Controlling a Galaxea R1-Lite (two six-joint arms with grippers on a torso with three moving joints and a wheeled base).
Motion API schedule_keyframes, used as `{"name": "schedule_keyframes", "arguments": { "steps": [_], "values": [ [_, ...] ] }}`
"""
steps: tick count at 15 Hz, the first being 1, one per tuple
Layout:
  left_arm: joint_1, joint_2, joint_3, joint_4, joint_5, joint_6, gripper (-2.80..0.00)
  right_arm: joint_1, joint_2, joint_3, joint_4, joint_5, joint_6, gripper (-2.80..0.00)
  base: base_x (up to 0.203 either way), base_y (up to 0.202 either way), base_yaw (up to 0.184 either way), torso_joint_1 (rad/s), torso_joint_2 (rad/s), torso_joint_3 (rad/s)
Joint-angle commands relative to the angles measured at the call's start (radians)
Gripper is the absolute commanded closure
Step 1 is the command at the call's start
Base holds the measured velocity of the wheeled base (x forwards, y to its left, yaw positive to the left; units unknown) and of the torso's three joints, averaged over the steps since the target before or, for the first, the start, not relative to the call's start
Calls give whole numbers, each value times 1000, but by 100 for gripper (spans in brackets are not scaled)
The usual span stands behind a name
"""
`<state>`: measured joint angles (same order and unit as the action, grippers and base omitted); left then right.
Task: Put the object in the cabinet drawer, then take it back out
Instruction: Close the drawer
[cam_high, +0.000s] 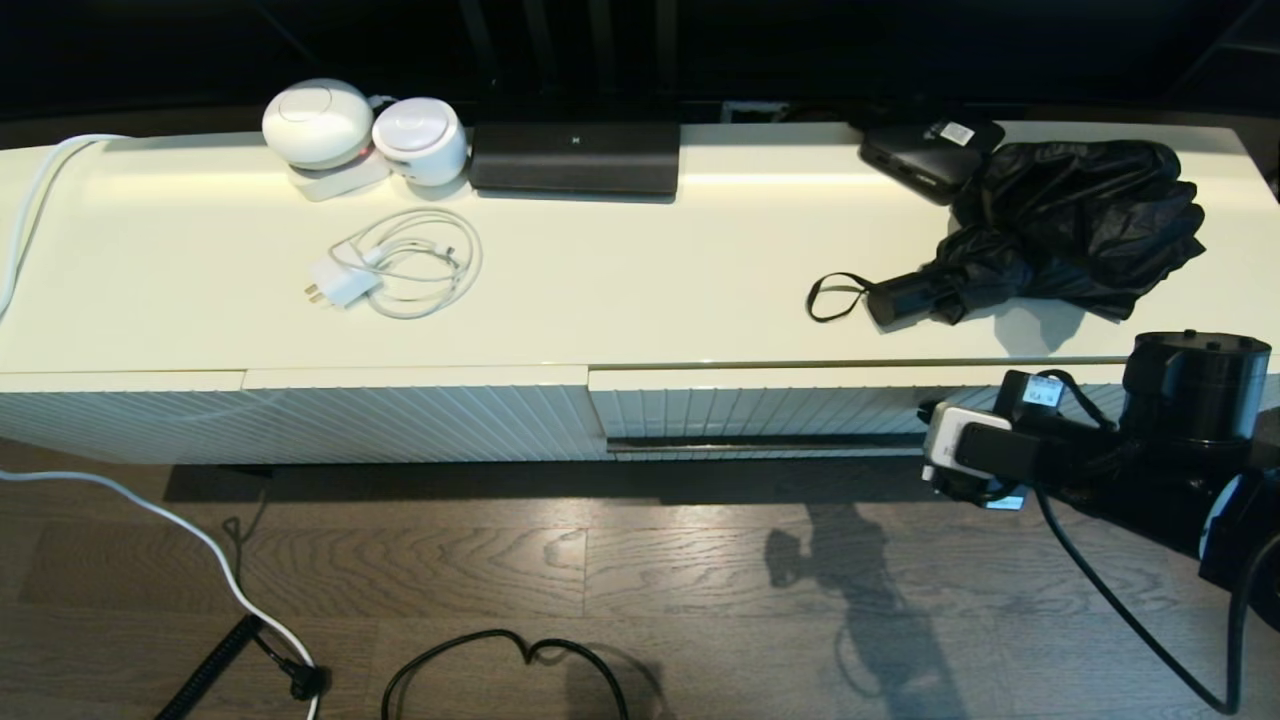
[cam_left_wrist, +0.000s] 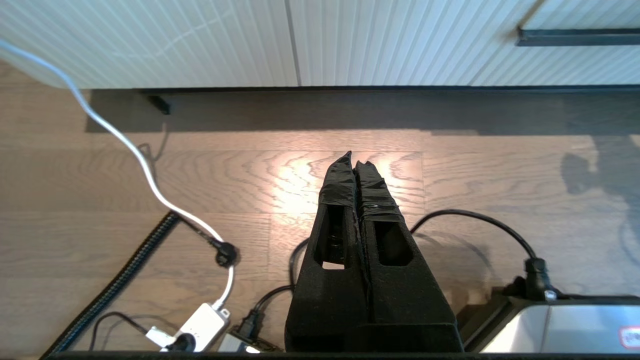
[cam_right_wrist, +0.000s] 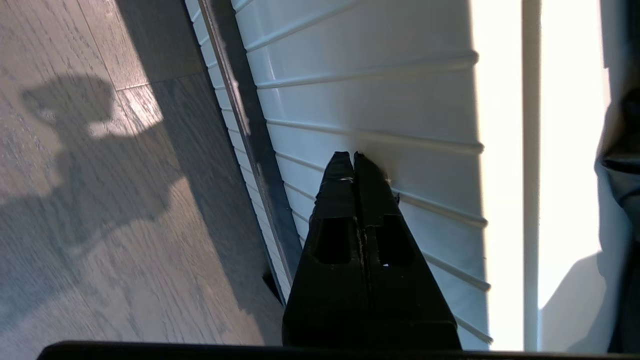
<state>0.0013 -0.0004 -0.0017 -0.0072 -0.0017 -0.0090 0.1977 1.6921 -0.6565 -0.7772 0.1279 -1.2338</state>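
Head view, umbrella: black folding umbrella (cam_high: 1070, 225) lies on the cream cabinet top (cam_high: 640, 290) near its right end, bunched fabric toward the right, stubby handle and thin wrist loop pointing left.
Head view, drawer: cabinet drawer (cam_high: 780, 412) sits below the umbrella, ribbed front flush with the cabinet, long dark handle bar (cam_high: 760, 442) along its lower edge.
Head view, right arm: right gripper (cam_high: 935, 450) is at the drawer front's right part, by the end of the handle bar; its fingers are hidden by the wrist here.
Head view, other things: small flat black box (cam_high: 925, 160) touches the umbrella's back edge; coiled white charger cable (cam_high: 400, 262) and two white round devices (cam_high: 360, 125) lie well apart on the left.
Left wrist view: left gripper (cam_left_wrist: 355, 159) hangs above the wooden floor (cam_left_wrist: 100, 190) before the cabinet, fingers pressed together with nothing between them.
Right wrist view: right gripper's fingers are clenched tip to tip, empty, tips just at the drawer's ribbed face beside the handle bar; whether they touch it is unclear. A dark fold of the umbrella shows at the cabinet top's edge.
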Motion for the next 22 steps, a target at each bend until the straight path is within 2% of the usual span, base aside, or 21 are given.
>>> {"name": "schedule_keyframes", "arguments": {
  "steps": [1, 8, 12, 14, 17, 19, 22],
  "values": [
    [0, -3, 0, 0, 0, 0, 0, 0, 35, -35, -5, 1, -7, 0, 0, 0, 0, 0, 0, 0],
    [0, -1, 0, 0, 0, 0, 0, -9, 37, -79, 9, 0, -1, 0, 0, 0, 0, 0, 0, 0],
    [0, -1, 0, 0, 0, 0, 0, -39, -94, -110, 182, 1, 48, 0, 0, 0, 0, 0, 0, 0],
    [0, -2, 0, 0, 0, 0, 0, -67, -183, -154, 319, -1, 105, 0, 0, 0, 0, 0, 0, 0],
    [0, -1, 0, 0, 0, 0, 0, -140, -318, -217, 509, -6, 243, 0, 0, 0, 0, 0, 0, 0],
    [0, -2, 0, 0, 0, 0, 0, -182, -402, -209, 576, -33, 378, 0, 0, 0, 0, 0, 0, 0],
    [0, -1, 0, 0, 0, 0, 0, -197, -573, -119, 614, -97, 542, 0, 0, 0, 0, 0, 0, 0]
  ]
}}
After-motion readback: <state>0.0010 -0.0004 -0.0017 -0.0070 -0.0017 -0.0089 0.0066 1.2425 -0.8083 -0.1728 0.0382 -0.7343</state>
